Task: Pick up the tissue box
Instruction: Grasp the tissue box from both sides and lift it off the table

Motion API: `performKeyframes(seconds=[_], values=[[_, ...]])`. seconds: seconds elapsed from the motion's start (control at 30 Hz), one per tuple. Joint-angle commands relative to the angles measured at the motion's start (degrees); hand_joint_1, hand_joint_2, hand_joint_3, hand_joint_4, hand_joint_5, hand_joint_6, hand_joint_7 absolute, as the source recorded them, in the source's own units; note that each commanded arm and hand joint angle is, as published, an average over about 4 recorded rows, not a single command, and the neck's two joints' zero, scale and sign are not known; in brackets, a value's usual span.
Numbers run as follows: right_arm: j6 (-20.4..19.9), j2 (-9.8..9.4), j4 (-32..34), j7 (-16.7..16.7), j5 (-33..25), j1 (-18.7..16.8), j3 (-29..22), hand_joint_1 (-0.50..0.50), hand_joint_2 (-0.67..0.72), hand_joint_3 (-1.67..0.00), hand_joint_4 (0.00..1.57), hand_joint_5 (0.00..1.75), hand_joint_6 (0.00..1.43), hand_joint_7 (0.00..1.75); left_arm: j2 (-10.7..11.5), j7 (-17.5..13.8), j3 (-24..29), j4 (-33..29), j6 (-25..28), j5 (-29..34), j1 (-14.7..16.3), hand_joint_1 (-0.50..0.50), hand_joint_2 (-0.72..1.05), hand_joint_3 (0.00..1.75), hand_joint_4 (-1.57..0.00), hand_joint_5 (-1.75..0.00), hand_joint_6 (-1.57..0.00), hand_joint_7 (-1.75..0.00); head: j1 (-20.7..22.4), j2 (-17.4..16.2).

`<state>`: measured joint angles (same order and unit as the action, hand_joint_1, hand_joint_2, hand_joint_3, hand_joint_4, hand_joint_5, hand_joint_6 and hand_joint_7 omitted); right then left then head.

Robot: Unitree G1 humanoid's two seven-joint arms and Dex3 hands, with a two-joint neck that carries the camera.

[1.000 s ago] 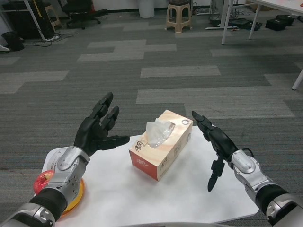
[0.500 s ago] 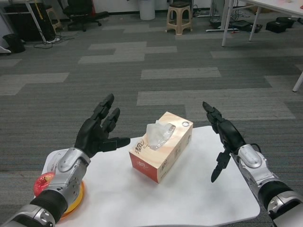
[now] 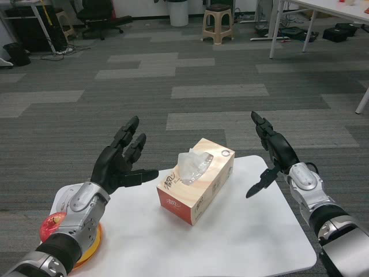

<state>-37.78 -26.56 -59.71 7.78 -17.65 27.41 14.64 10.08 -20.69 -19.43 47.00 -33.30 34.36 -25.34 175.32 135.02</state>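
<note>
Your tissue box sits at the centre of the frame on the white table, lying at an angle with one corner pointing toward the bottom of the frame and a tissue puffed out of its top. Your left hand hangs to the left of the box, fingers spread wide and holding nothing, its thumb close to the box's side but not touching. Your right hand is just as empty but with its fingers together at centre right, standing further off.

Because the box is skewed, your palms may meet corners rather than flat faces, and it would likely twist or slide out as you squeeze. If one hand arrives first, expect it to shove the box across the table. Squeeze too hard and the cardboard probably buckles. Watch the apple on its orange plate at lower left under your forearm.
</note>
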Motion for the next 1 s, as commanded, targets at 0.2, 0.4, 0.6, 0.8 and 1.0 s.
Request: performKeyframes(seconds=[0.2, 0.4, 0.6, 0.8, 1.0], values=[[2.49, 3.14, -6.03, -0.80, 4.16, 4.81, -0.09, -0.38, 0.04, -0.26, 0.00, 0.00, 0.00, 0.00, 0.74, -0.05, 0.18, 0.69, -0.01, 0.19, -0.99, 0.50, 1.05, 0.04, 0.00, 0.00, 0.00, 0.00, -0.16, 0.03], [4.51, 4.81, -10.07, -3.57, 7.63, 7.49, 0.00, -0.34, -0.02, -0.28, 0.00, 0.00, 0.00, 0.00, 0.74, -0.05, 0.09, 0.86, -0.01, 0.19, -1.03, 0.50, 1.05, 0.07, 0.00, 0.00, 0.00, 0.00, -0.29, 0.15], [7.72, 6.04, -13.15, -6.42, 13.70, 9.90, 0.08, -0.33, -0.03, -0.32, 0.00, 0.00, 0.00, 0.00, 0.74, -0.05, 0.14, 0.91, -0.01, 0.19, -1.16, 0.50, 1.05, 0.09, 0.00, 0.00, 0.00, 0.00, -0.35, 0.18], [11.06, 6.96, -14.99, -8.62, 18.58, 11.13, 0.57, -0.29, -0.03, -0.32, 0.00, 0.00, 0.00, 0.00, 0.74, -0.05, 0.01, 1.13, -0.01, 0.19, -1.60, 0.50, 1.05, 0.09, 0.00, 0.00, 0.00, 0.00, -0.52, 0.17], [13.02, 7.51, -16.40, -11.83, 22.22, 11.95, 0.79, -0.29, -0.03, -0.32, 0.00, 0.00, 0.00, 0.00, 0.71, -0.05, -0.19, 1.23, -0.01, 0.19, -1.82, 0.50, 1.05, 0.04, 0.00, 0.00, 0.00, 0.00, -0.83, -0.03]])
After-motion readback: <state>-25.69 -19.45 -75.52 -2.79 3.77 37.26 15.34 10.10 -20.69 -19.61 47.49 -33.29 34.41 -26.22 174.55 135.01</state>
